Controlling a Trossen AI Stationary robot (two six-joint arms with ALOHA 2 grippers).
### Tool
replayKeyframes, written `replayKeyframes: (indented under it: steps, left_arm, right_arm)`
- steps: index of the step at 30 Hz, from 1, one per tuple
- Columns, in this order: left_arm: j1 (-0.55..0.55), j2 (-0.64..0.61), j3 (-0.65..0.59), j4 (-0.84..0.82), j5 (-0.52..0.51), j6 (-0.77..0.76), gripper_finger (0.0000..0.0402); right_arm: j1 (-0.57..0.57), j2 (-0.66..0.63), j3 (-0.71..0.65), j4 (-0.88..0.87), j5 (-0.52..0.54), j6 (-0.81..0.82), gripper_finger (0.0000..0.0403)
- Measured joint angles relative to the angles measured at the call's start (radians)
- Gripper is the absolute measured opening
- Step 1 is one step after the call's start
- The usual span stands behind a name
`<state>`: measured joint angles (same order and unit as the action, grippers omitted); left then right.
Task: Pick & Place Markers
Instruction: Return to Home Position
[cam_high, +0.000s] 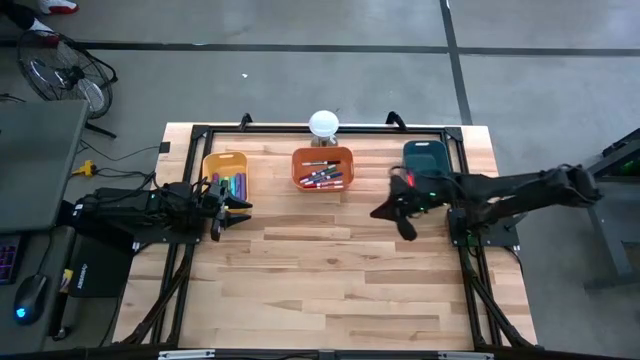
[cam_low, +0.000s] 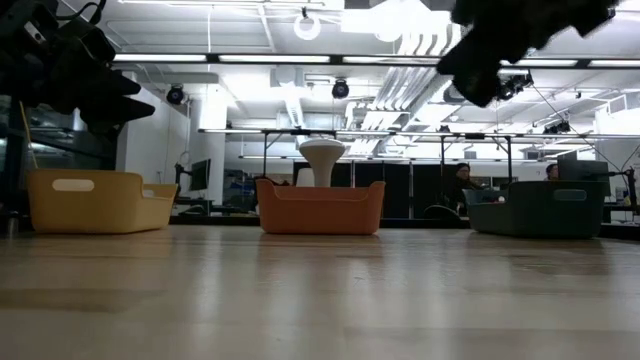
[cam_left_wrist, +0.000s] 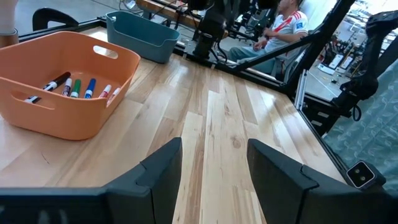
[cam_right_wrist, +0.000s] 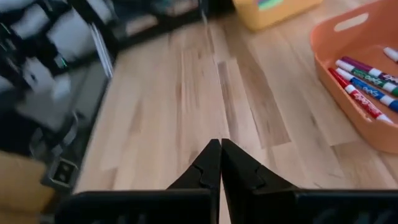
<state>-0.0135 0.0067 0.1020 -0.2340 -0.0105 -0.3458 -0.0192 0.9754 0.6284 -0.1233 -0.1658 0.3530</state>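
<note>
Several markers (cam_high: 322, 178), wooden table (cam_high: 330, 280), lit room (cam_low: 230, 110)

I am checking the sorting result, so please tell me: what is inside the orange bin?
Several markers lie flat in the orange bin: red, blue, green and purple ones. An exact count is unclear, since they lie crowded together and the bin's wall hides part of the floor.

At the back of the tabletop (cam_high: 330, 290), a row: left bin (cam_high: 212, 161), middle bin (cam_high: 299, 162), right bin (cam_high: 425, 155). In the left and middle ones lie markers (cam_high: 322, 179). Beside the left bin hangs the left gripper (cam_high: 241, 213); the right gripper (cam_high: 393, 216), before the gap between middle and right.
</note>
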Motion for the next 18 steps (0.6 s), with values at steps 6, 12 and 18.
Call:
replayKeyframes:
  steps: [6, 12, 18]
  left_arm:
    - [0.0, 0.0, 0.0, 0.0, 0.0, 0.0, 0.0178]
    - [0.0, 0.0, 0.0, 0.0, 0.0, 0.0, 0.0178]
    - [0.0, 0.0, 0.0, 0.0, 0.0, 0.0, 0.0178]
  right_arm:
    - [0.029, -0.217, -0.223, 0.199, 0.1, 0.098, 0.0]
    - [0.029, -0.378, -0.327, 0.234, 0.141, 0.114, 0.0]
    - [0.031, -0.518, -0.434, 0.287, 0.164, 0.126, 0.0]
